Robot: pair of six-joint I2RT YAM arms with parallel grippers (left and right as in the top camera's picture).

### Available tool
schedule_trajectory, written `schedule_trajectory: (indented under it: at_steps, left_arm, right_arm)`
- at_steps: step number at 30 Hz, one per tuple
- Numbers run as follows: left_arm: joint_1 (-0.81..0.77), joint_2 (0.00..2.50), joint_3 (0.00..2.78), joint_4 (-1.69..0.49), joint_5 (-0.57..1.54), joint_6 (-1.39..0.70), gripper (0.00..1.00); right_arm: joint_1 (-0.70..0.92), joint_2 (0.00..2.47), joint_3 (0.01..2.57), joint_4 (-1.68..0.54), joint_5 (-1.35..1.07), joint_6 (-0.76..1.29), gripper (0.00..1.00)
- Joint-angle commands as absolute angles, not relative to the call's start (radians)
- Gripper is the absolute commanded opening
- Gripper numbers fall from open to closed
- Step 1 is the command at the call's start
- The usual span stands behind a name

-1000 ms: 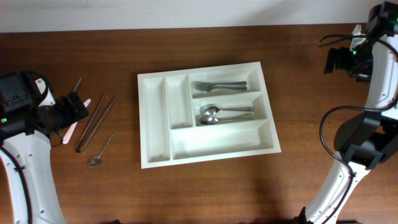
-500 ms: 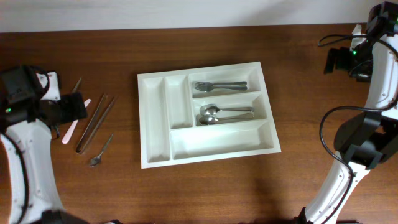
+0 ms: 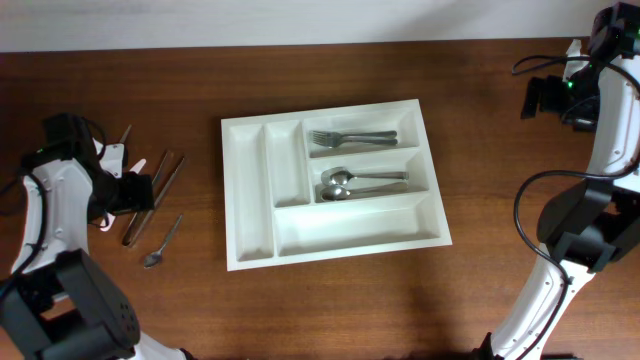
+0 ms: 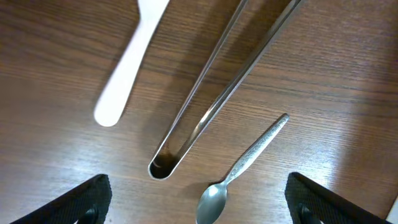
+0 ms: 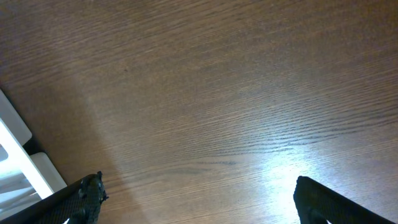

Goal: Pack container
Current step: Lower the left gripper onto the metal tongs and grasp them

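Near the left side of the table [image 3: 330, 310] the left gripper [image 3: 138, 193] hangs over loose cutlery, its fingers spread wide with nothing between them; beneath it lie a white plastic utensil [image 4: 127, 68], a pair of steel tongs [image 4: 217, 93] and, just beside the tongs' closed end, a small spoon [image 4: 245, 165], each apart from the others with bare wood between; a strip of open wood separates this group from the container [image 3: 226, 190], which sits flat at the table's middle, slightly skewed, well in from both the far edge and the near one; its rear long compartment holds forks [image 3: 350, 138]; the middle long one holds spoons [image 3: 362, 182]; right of it a broad stretch of bare wood runs to the right arm [image 3: 610, 150]; the right gripper [image 3: 542, 97] is raised near the far right corner, fingers wide apart and holding nothing; a white edge at the left of its wrist view is perhaps the container's corner, though too little shows to be sure.
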State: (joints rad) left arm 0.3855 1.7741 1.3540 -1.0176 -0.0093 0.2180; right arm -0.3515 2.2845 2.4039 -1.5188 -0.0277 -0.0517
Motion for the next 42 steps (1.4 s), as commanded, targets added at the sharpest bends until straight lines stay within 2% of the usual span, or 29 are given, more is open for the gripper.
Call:
schedule_trajectory:
  at_steps: [1, 13, 19, 22, 32, 36, 40, 42]
  left_arm:
    - [0.381, 1.816, 1.363, -1.018, 0.072, 0.287, 0.91]
    - [0.380, 1.985, 1.363, -0.947, 0.109, 0.550, 0.90]
    - [0.380, 2.034, 1.363, -0.904, 0.108, 0.570, 0.90]
    - [0.381, 2.038, 1.363, -0.877, 0.099, 0.578, 0.77]
    - [0.380, 2.038, 1.363, -0.825, 0.097, 0.577, 0.61]
    - [0.380, 2.038, 1.362, -0.815, 0.097, 0.577, 0.47]
    - [0.380, 2.038, 1.362, -0.810, 0.097, 0.577, 0.28]
    - [0.380, 2.039, 1.362, -0.810, 0.097, 0.577, 0.23]
  right_arm:
    - [-0.347, 2.283, 2.405, -1.522, -0.034, -0.044, 0.99]
    - [-0.347, 2.283, 2.405, -1.522, -0.034, -0.044, 0.99]
    - [-0.347, 2.283, 2.405, -1.522, -0.034, -0.044, 0.99]
    - [-0.347, 2.283, 2.405, -1.522, -0.034, -0.044, 0.99]
    - [-0.347, 2.283, 2.405, -1.522, -0.034, -0.044, 0.99]
    - [-0.347, 2.283, 2.405, -1.522, -0.034, -0.044, 0.99]
    - [-0.347, 2.283, 2.405, -1.522, -0.033, -0.044, 0.99]
    - [-0.347, 2.283, 2.405, -1.522, -0.034, -0.044, 0.99]
